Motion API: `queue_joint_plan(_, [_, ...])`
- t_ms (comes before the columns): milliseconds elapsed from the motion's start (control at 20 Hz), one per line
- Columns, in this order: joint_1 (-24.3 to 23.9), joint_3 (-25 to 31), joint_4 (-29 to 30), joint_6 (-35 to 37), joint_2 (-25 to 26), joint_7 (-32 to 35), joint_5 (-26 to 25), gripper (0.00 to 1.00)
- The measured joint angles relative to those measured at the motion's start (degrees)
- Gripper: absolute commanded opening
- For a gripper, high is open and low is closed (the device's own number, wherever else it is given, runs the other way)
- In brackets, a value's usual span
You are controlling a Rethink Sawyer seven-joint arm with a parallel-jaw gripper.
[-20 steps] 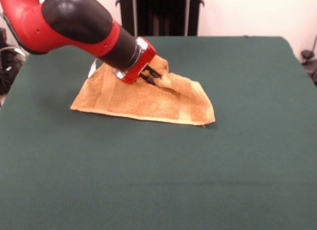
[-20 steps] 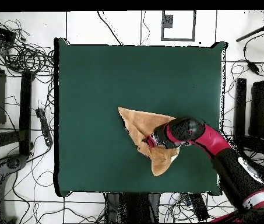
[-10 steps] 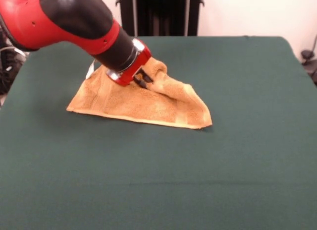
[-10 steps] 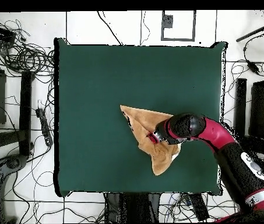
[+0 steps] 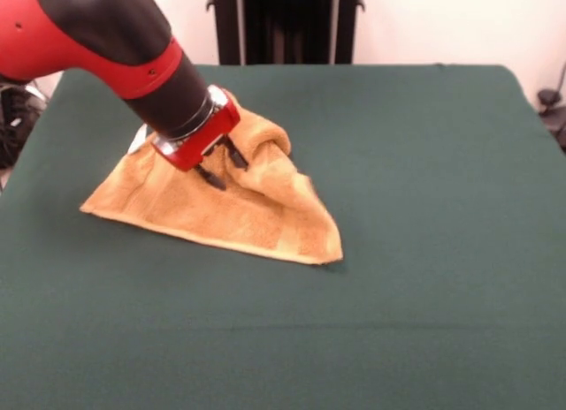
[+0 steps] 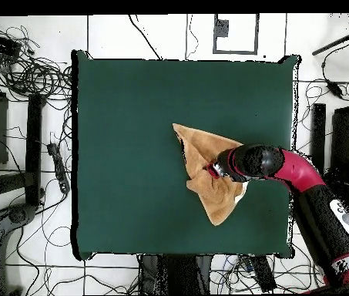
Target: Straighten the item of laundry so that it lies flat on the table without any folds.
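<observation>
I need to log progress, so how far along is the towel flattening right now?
Early on, by the look of it. Nothing looks finished: the towel lies as a folded triangle on the table, with a bunched ridge beside the claw. In hand: the claw's fingers are spread at that bunched part; whether they pinch cloth is unclear. Left: opening the fold and smoothing the towel flat.

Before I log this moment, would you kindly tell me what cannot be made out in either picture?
- Whether the hand grips the towel: front view, the raised fold blocks the contact; overhead view, the arm covers it.
- Part of the towel: front view, behind the arm; overhead, under it.
- How many layers lie under the bunched fold: hidden by the cloth itself in both views.
- The table's near edge: cut off in the front view.
</observation>
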Motion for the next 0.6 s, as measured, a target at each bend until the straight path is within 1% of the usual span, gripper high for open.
queue_joint_plan(600, [-0.78,1.32,-1.31,-3.04,-0.21,0.00,-1.89,1.00])
